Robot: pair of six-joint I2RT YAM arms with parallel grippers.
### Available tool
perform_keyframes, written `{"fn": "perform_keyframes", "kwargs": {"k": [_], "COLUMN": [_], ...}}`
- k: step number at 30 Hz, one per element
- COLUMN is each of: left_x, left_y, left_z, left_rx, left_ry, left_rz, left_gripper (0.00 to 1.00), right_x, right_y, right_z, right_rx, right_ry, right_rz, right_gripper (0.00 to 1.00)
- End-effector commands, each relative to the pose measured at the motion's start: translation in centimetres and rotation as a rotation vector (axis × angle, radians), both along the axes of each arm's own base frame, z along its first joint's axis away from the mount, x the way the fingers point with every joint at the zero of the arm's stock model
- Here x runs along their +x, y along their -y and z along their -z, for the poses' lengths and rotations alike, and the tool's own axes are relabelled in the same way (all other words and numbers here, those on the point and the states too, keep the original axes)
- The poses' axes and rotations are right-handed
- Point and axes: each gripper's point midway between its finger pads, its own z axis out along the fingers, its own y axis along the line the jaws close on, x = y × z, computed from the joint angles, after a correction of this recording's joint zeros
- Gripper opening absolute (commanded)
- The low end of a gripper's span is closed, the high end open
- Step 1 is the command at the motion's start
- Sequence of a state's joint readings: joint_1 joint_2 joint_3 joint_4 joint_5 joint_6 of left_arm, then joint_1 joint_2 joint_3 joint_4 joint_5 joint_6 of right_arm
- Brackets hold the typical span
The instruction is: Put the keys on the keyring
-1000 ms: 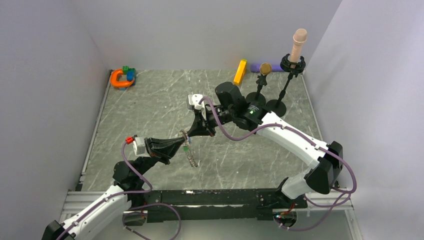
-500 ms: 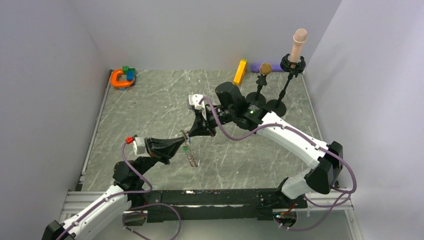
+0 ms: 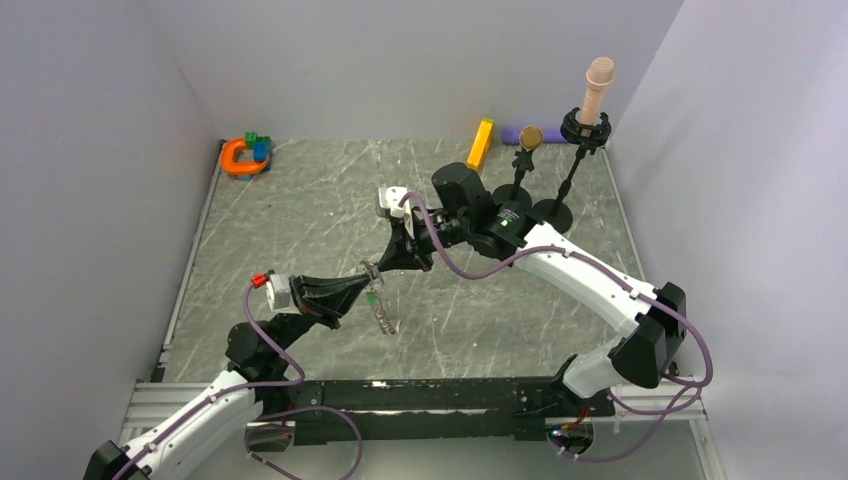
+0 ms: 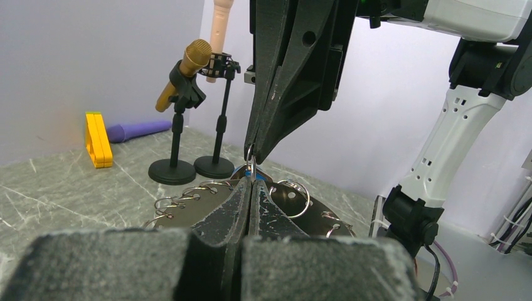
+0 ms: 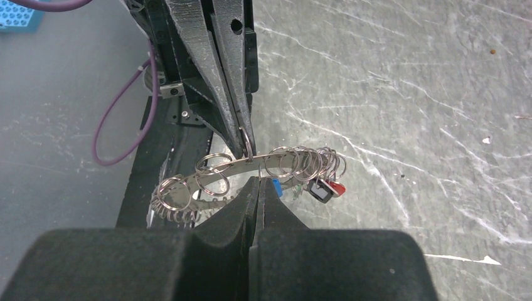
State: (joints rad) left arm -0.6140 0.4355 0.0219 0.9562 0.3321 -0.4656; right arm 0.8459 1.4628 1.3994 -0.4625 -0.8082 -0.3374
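The keyring [image 3: 381, 311] is a flat silvery plate [image 5: 221, 170] with several small wire loops, held off the table by its rim. My left gripper [image 3: 368, 277] is shut on its edge [image 4: 251, 183]. My right gripper [image 3: 385, 265] comes down from above, shut on a thin wire loop [image 5: 258, 182] at the plate's rim, tip to tip with the left. A blue key [image 5: 276, 187] hangs just beside the right fingertips. A dark/white key [image 5: 320, 190] and a red key [image 5: 338, 187] dangle from loops further along the plate.
An orange horseshoe toy [image 3: 239, 157] lies in the far left corner. A yellow bar [image 3: 481, 144] and a purple handle [image 3: 512, 134] lie at the back. Two microphone stands [image 3: 522, 180] [image 3: 578, 165] stand just behind the right arm. Walls close in on three sides.
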Motion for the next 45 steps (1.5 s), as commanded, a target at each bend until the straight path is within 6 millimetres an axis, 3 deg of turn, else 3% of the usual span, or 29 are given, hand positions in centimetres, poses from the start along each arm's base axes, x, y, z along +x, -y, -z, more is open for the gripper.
{"fn": "perform_keyframes", "kwargs": {"k": [1,13,45], "left_x": [-0.67,-0.35,-0.62], "left_y": [-0.62,-0.74,-0.45], "left_z": [-2.72,-2.56,-2.76], "left_rx": [-0.061,-0.058,-0.058], "left_ry": [0.077,0.065,0.074], "left_rz": [-0.005,-0.021,0.002], "left_gripper": [0.0,0.0,0.0], "right_x": [0.4,-0.35,-0.09], "right_y": [-0.1,-0.16,-0.48], "right_z": [-1.96,-2.26,-1.99], "right_rx": [0.045,0.062,0.062], "right_ry": [0.043,0.021,0.01], "right_rz": [0.011,-0.022,-0.019], "right_gripper": [0.0,0.0,0.0]}}
